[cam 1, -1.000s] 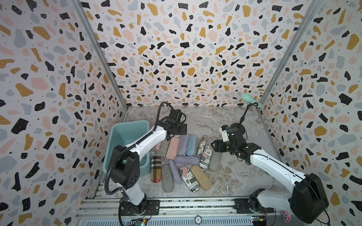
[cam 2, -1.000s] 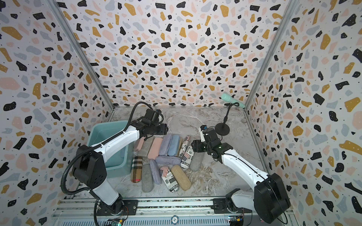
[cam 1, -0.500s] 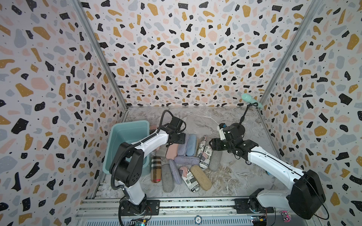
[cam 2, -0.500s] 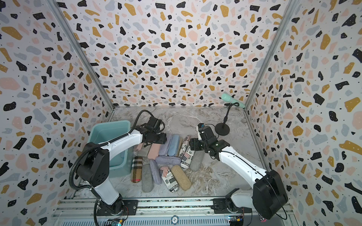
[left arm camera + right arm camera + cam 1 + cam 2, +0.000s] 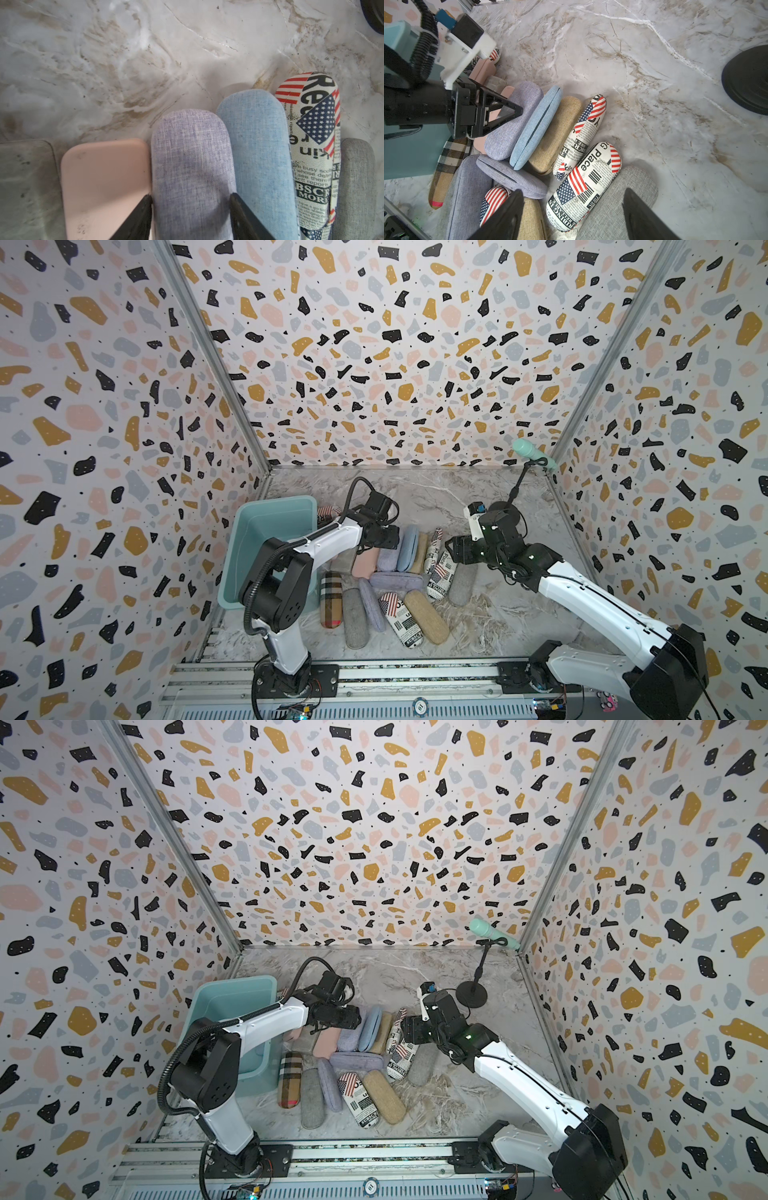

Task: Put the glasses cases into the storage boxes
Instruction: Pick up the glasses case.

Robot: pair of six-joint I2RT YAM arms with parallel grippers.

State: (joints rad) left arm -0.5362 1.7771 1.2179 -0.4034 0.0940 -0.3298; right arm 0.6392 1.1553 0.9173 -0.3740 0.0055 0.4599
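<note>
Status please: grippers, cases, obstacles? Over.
Left gripper open, astride lavender case. Right gripper open, empty. Teal tub: no cases seen. Pink case, light blue case crowd it.

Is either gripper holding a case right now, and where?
Right gripper: open, empty. Left gripper flanks the lavender case by its long sides near one end; a firm clamp cannot be told.

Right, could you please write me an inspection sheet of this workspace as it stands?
Surface: marbled table, no spills seen.
Job's things: glasses cases piled beside the teal tub; none seen in its visible part.
Clutter: mint microphone on a black stand, far right corner.
Grippers: left gripper astride the lavender case, grip unclear; right gripper open over a newsprint case and a grey case.
Cables: black cable loops above the left wrist, clear of the cases.
Surroundings: speckled walls on three sides, metal rail in front.
</note>
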